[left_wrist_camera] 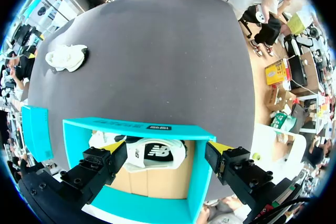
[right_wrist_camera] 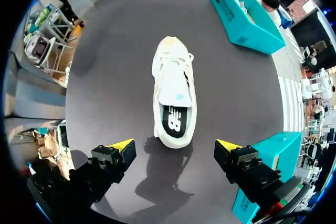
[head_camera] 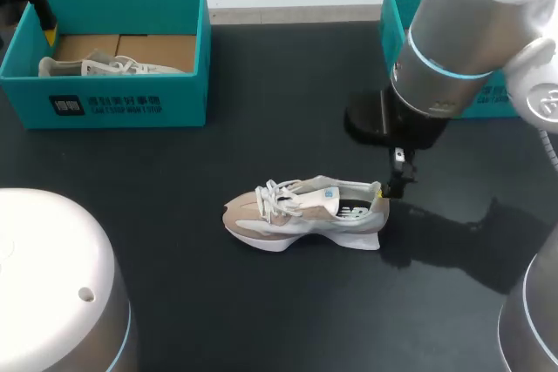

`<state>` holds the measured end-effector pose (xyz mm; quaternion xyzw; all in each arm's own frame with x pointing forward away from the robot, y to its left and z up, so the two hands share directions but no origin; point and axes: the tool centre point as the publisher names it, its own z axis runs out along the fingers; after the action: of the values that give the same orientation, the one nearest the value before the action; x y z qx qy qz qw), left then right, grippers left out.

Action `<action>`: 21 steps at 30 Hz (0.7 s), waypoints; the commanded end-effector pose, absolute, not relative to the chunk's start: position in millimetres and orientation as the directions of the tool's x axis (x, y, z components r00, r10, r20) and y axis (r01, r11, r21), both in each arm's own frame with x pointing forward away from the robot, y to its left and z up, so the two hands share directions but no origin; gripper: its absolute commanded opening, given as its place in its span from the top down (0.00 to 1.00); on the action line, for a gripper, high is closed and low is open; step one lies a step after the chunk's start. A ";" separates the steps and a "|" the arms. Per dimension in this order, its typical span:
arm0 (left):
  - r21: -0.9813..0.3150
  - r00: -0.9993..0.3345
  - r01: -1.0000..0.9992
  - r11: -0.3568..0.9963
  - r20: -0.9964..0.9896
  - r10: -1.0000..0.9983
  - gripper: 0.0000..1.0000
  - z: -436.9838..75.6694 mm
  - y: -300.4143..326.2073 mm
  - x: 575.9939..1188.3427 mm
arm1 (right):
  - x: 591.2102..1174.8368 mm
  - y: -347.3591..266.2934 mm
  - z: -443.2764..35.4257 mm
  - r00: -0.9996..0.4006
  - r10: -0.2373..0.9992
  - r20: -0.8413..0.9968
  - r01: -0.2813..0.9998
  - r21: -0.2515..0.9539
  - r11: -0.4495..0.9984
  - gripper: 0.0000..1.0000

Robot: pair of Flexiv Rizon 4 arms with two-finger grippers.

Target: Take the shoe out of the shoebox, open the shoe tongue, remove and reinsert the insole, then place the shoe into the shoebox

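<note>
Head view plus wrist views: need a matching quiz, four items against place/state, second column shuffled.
Items:
1. loose shoe
2. boxed shoe
3. left gripper
4. right gripper

Place/state:
A. open, at the loose shoe's heel
B. upright on the table
C. open, over the shoebox
D. lying in the shoebox

Pairs: 1-B, 2-D, 3-C, 4-A.

There are two white shoes: one shoe (head_camera: pixel 305 213) lies ahead of the right gripper (right_wrist_camera: pixel 174 145), and a second shoe (left_wrist_camera: pixel 152 153) lies below the left gripper (left_wrist_camera: pixel 168 148). There are two teal shoeboxes: the first shoebox (head_camera: pixel 113 102) is under the left gripper, and the other shoebox (head_camera: pixel 394 15) is beside the right gripper.
</note>
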<state>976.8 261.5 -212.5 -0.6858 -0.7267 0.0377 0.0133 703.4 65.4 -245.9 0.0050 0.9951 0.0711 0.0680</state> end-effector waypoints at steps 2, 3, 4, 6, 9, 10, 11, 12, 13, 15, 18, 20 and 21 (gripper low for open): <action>-0.072 -0.058 0.996 0.056 -0.032 0.998 0.00 -212.4 262.1 976.4 | 708.4 41.0 -248.6 -0.990 0.015 -0.139 -0.035 0.345 0.938 0.00; -0.072 -0.058 0.996 0.056 -0.032 0.998 0.00 -212.4 262.1 976.4 | 708.0 38.8 -250.9 -0.991 -0.010 -0.133 -0.056 0.347 0.936 0.00; -0.072 -0.058 0.996 0.056 -0.032 0.998 0.00 -212.4 262.1 976.4 | 708.5 36.5 -252.3 -0.991 -0.008 -0.137 -0.055 0.344 0.937 0.00; -0.072 -0.058 0.996 0.056 -0.032 0.998 0.00 -212.4 262.1 976.4 | 709.6 31.7 -254.8 -0.989 0.024 -0.145 -0.039 0.414 0.909 0.00; -0.072 -0.058 0.996 0.056 -0.032 0.998 0.00 -212.4 262.1 976.4 | 711.5 24.4 -259.9 -0.986 0.041 -0.159 -0.038 0.460 0.887 0.00; -0.072 -0.058 0.996 0.056 -0.032 0.998 0.00 -212.4 262.1 976.4 | 711.9 22.0 -262.0 -0.985 0.055 -0.166 -0.032 0.480 0.877 0.00; -0.072 -0.058 0.996 0.056 -0.032 0.998 0.00 -212.4 262.1 976.4 | 712.4 19.9 -263.6 -0.983 0.068 -0.173 -0.028 0.504 0.863 0.00; -0.072 -0.058 0.996 0.056 -0.032 0.998 0.00 -212.4 262.1 976.4 | 712.5 18.0 -266.4 -0.985 0.061 -0.160 -0.032 0.519 0.854 0.00; -0.072 -0.058 0.996 0.056 -0.032 0.998 0.00 -212.4 262.1 976.4 | 712.4 16.8 -269.2 -0.985 0.057 -0.162 -0.036 0.522 0.852 0.00; -0.072 -0.058 0.996 0.056 -0.032 0.998 0.00 -212.4 262.1 976.4 | 712.1 14.0 -274.6 -0.987 0.047 -0.153 -0.044 0.544 0.838 0.00; -0.072 -0.058 0.996 0.056 -0.032 0.998 0.00 -212.4 262.1 976.4 | 711.9 9.4 -282.5 -0.988 0.037 -0.153 -0.060 0.583 0.810 0.00; -0.072 -0.058 0.996 0.056 -0.032 0.998 0.00 -212.4 262.1 976.4 | 711.9 5.9 -287.1 -0.988 0.040 -0.150 -0.063 0.622 0.780 0.00; -0.072 -0.058 0.996 0.056 -0.032 0.998 0.00 -212.4 262.1 976.4 | 712.2 3.9 -289.6 -0.988 0.036 -0.151 -0.069 0.635 0.769 0.00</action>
<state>976.8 261.5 -212.5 -0.6858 -0.7267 0.0377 0.0133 715.2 11.5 -280.9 0.0051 0.9828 0.1695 0.0726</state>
